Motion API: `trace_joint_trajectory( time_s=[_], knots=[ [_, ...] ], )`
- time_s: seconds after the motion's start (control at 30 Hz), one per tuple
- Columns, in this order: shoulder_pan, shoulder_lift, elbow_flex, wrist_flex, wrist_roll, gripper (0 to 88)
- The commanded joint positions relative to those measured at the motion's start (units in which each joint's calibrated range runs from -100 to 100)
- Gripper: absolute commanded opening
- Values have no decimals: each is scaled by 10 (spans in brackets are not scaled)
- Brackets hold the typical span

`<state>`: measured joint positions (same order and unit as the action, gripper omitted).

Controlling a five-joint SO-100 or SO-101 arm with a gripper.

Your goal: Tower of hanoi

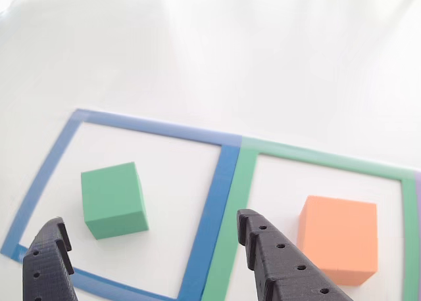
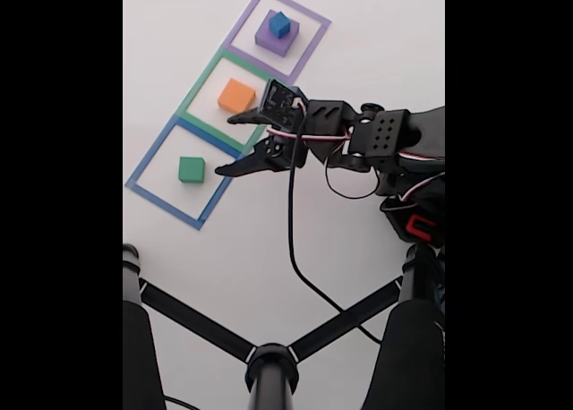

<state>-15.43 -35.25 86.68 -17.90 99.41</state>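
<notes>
Over the white surface (image 2: 358,34) the pincer (image 2: 224,144) is held spread wide, nothing gripped. Inside the blue outline (image 2: 148,159) the green block (image 2: 191,168) is seen; the orange block (image 2: 236,95) in green tape; the blue cube (image 2: 280,23) atop the purple block (image 2: 267,39).

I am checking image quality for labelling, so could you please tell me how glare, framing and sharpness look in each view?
In the other view, glare washes out the upper table, while the green block stays sharp and the near claw slightly soft. In the fixed view, black bars flank an evenly lit picture; the blue cube reads clearly.
</notes>
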Motion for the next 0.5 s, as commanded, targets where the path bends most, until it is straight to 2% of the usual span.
trace_joint_trajectory(
  time_s=[0.0, 0.47],
  knots=[
    [-8, 59, 3, -108, 6, 298],
    [-36, 293, -19, -338, 6, 302]
  ],
)
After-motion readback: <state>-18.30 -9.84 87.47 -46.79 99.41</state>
